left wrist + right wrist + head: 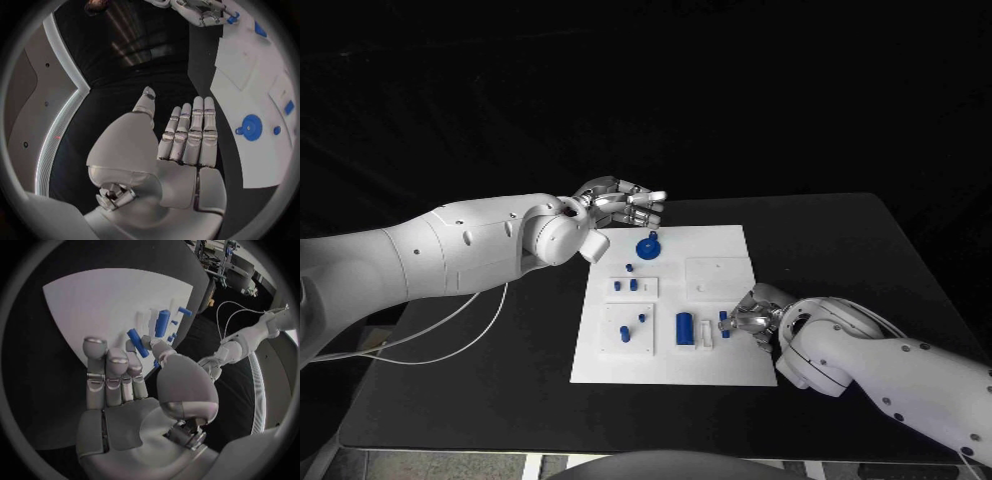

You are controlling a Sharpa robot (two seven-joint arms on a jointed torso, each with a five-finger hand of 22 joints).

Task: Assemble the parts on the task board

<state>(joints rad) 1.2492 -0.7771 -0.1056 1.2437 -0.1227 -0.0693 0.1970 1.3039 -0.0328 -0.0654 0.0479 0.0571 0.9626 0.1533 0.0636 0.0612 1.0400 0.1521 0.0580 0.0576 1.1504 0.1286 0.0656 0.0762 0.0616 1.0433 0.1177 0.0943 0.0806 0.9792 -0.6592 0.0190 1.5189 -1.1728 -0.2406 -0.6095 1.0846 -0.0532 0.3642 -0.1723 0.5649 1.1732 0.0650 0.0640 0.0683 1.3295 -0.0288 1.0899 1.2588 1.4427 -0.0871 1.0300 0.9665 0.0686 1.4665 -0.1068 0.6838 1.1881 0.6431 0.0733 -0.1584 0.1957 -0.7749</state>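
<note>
Parts lie on the task board, right robot hand pinching one.

- The left arm comes in from the left side. The left hand has its fingers straight and side by side, and it holds nothing.
- The right arm comes in from the lower right. The right hand pinches a small blue part between its thumb and fingers.
</note>
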